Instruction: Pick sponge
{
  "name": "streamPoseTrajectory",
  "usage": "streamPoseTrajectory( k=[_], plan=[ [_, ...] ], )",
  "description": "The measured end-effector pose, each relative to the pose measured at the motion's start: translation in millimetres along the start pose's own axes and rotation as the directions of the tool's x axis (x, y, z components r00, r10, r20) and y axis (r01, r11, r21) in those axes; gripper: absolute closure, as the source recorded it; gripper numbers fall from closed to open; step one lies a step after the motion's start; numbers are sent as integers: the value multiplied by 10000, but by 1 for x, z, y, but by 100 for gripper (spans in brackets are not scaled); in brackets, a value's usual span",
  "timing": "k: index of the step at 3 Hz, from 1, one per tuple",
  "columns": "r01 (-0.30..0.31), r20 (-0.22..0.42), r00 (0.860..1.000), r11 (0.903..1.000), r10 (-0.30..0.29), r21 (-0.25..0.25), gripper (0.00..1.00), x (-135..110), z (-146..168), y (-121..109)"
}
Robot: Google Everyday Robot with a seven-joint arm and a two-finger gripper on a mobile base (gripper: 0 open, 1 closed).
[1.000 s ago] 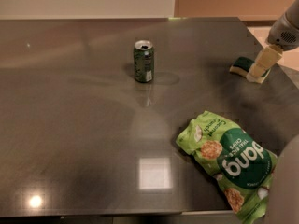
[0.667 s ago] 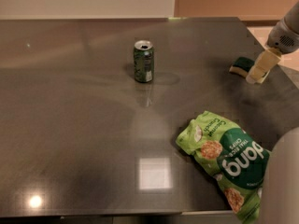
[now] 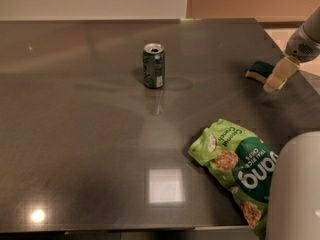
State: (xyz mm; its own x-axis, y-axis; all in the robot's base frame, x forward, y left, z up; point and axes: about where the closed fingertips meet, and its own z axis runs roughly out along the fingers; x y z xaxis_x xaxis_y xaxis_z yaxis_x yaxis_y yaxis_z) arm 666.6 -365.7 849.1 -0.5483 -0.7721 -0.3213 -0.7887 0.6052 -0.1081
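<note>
Sponge (image 3: 259,70), small flat block, dark green top over yellow foam, lies near right edge of dark glossy bench (image 3: 75,134). Tool (image 3: 276,76) at its right end, perhaps touching; open or closed, cannot tell. Straddle block squarely, go low, then close.

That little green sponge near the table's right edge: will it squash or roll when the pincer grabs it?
Probably it squashes: the sponge looks like pale foam under a dark green top. It is small and flat, so likely light and unlikely to roll or tip. The pincer is right beside it.
</note>
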Motion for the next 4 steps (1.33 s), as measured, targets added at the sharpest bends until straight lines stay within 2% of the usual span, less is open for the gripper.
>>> streamPoseTrajectory(
  k=[1,2,4],
  plan=[
    [-155,-107,9998,9999,154,-71,0,3,10,-5],
    [-301,-195,9994,9993,297,-199,18,4,19,-7],
    [-259,85,9996,9991,262,-338,65,-10,21,-5]
  ],
)
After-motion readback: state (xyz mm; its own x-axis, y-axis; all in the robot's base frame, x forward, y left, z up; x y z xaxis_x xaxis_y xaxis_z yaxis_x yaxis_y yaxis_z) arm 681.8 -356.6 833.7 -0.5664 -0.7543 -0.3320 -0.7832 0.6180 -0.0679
